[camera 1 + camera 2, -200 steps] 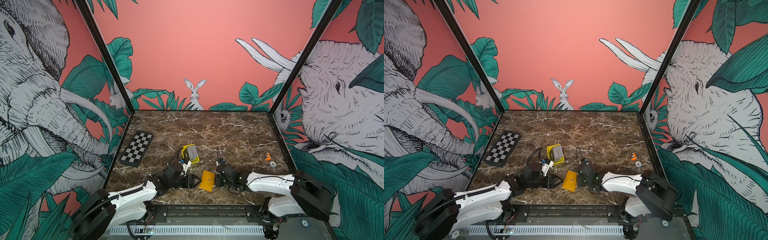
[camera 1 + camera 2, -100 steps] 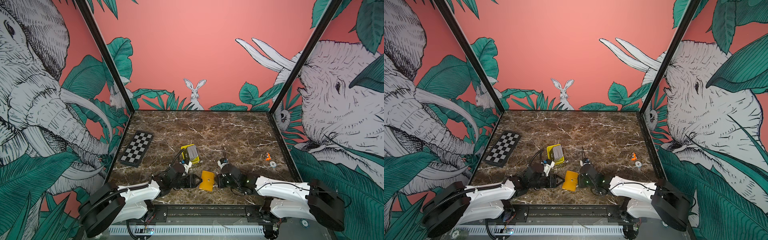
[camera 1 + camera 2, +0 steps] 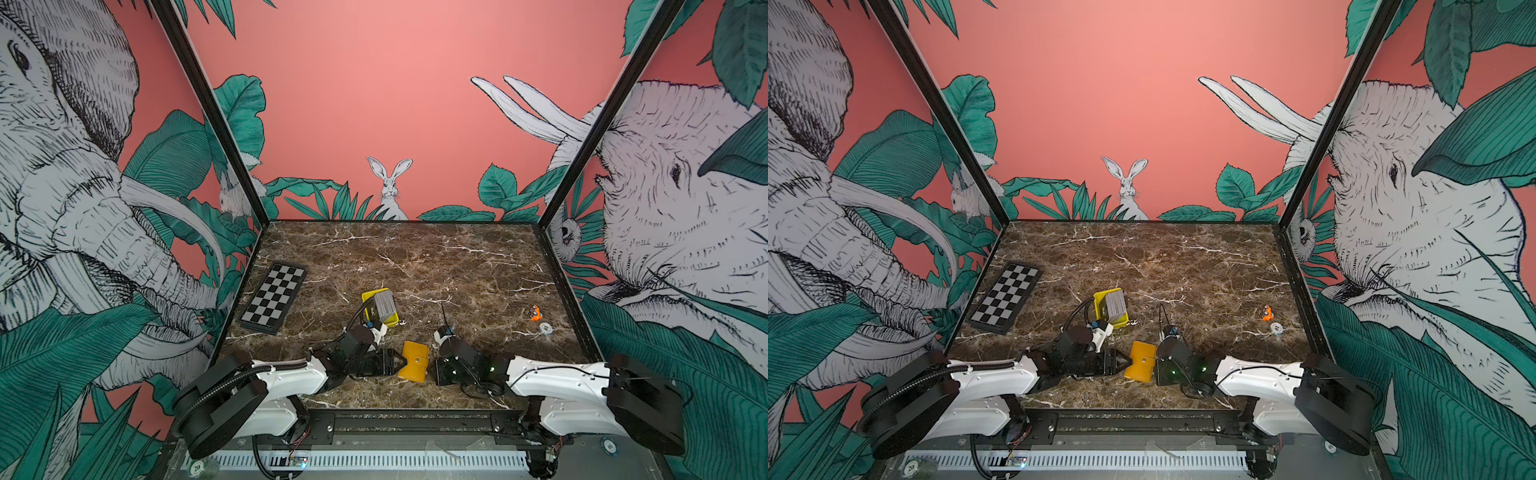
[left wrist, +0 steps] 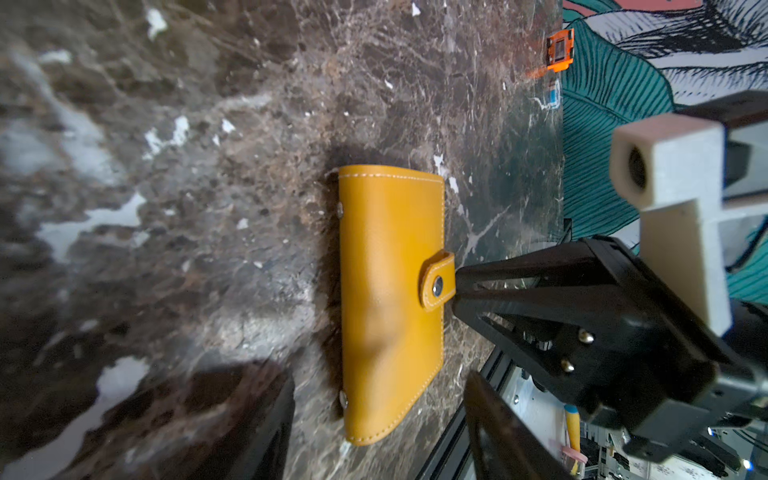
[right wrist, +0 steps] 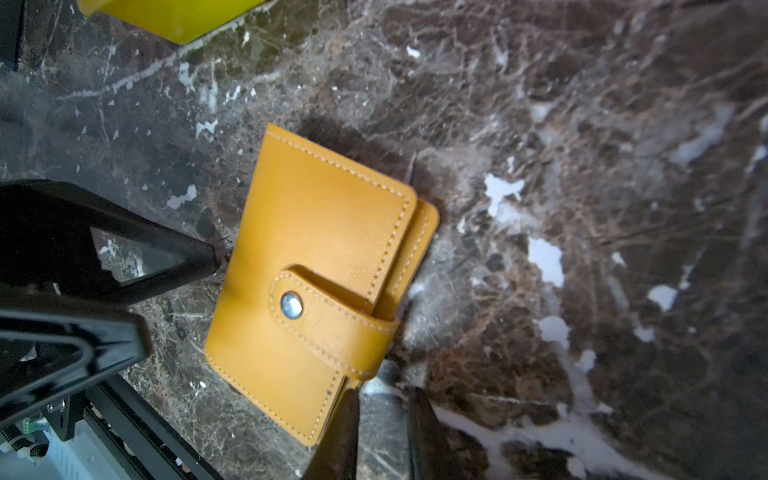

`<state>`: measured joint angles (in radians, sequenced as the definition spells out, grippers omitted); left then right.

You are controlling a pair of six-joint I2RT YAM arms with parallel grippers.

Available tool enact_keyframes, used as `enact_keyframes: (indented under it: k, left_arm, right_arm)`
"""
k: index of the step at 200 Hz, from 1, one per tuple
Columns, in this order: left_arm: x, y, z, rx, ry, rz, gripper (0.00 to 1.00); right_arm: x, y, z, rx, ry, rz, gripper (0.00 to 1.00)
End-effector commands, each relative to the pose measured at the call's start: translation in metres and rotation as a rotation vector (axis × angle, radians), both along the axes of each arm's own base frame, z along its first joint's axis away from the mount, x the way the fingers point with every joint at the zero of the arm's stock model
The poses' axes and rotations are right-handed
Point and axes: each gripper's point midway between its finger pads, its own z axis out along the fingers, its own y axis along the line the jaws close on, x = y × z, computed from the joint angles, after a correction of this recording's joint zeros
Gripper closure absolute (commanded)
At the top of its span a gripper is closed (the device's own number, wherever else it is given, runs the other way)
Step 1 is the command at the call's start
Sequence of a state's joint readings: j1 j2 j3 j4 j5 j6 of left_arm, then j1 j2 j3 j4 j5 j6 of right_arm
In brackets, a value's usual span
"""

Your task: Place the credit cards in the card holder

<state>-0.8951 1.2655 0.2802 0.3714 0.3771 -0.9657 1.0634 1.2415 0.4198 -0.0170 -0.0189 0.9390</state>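
Mustard-orange leather-look card holder (image 3: 413,361) lies flat on the brown marble table (image 3: 415,257), near the front edge, folded shut with its snap tab (image 5: 328,320) fastened. It sits between the two arms.

Left gripper (image 3: 1121,362) is low at the holder's spine side, jaws wide apart. In the right wrist view one of its fingertips (image 5: 203,257) is right at the holder's edge — contact can't be confirmed.

Right gripper (image 5: 380,395) is at the tab side. Its jaws stand at a narrow gap with bare marble showing between them, gripping nothing. The left wrist view puts its tip against the tab.

Credit cards (image 3: 384,302) are a grey-edged stack standing tilted in a bright yellow tray (image 3: 368,296), further back on the table and apart from the holder.

Checkerboard plate (image 3: 274,297) lies flat by the left wall. Small orange toy (image 3: 536,312) and a white round piece (image 3: 545,329) sit at the right side — well clear of both arms.
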Motion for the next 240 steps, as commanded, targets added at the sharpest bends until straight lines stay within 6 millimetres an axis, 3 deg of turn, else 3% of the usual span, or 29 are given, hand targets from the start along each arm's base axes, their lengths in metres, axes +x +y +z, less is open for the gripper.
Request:
enact_keyframes:
  k: [1,139,240]
  left_arm:
    - [0.000,-0.006,0.004,-0.027,0.001,-0.004,0.35]
    - [0.003,-0.032,0.010,-0.121,0.018,-0.018,0.33]
    - [0.003,-0.035,0.027,-0.168,0.002,-0.026,0.40]
  right_arm:
    - [0.003,0.002,0.001,0.001,-0.006,-0.023,0.77]
    - [0.009,-0.011,-0.016,-0.077,-0.017,-0.069,0.83]
    - [0.008,-0.015,-0.024,-0.107,-0.012,-0.065,0.84]
